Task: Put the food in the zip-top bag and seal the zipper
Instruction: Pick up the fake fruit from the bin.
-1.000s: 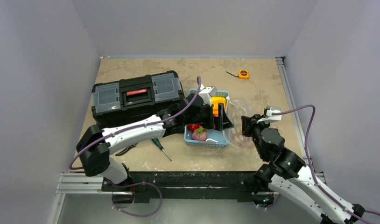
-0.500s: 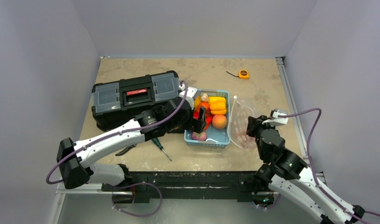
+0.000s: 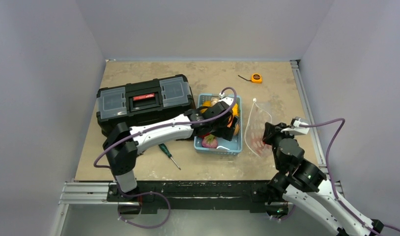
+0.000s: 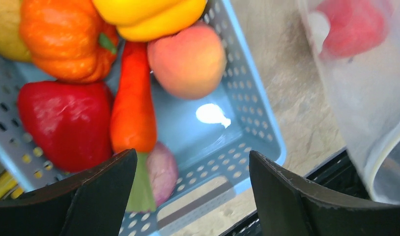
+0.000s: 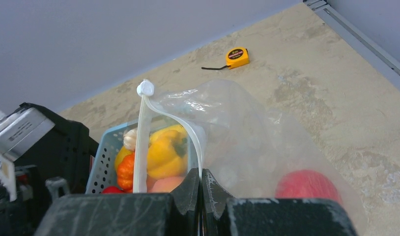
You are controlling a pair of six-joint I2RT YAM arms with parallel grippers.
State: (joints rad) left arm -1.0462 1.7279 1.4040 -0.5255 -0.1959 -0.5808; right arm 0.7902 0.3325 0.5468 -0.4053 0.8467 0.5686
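The food lies in a light blue basket (image 4: pixel 267 118): a yellow pepper (image 4: pixel 149 14), an orange pumpkin (image 4: pixel 65 44), a peach (image 4: pixel 187 61), a carrot (image 4: pixel 134 108), a red pepper (image 4: pixel 63 123) and a purple onion (image 4: pixel 161 172). My left gripper (image 4: pixel 192 162) hovers open over the basket's near end, its jaws wide with nothing between them. My right gripper (image 5: pixel 201 177) is shut on the zip-top bag (image 5: pixel 247 142) at its mouth edge and holds it upright right of the basket. The white zipper (image 5: pixel 141 137) gapes open. One red piece (image 5: pixel 306 184) sits inside the bag.
A black toolbox (image 3: pixel 144 101) stands left of the basket (image 3: pixel 237 147). A screwdriver (image 3: pixel 168 156) lies in front of it. An orange tape measure (image 3: pixel 256 77) sits at the back right. A metal rail (image 3: pixel 306 113) runs along the table's right edge.
My left arm came down lower over the basket, jaws slightly narrower. My right gripper shifted a little right with the bag.
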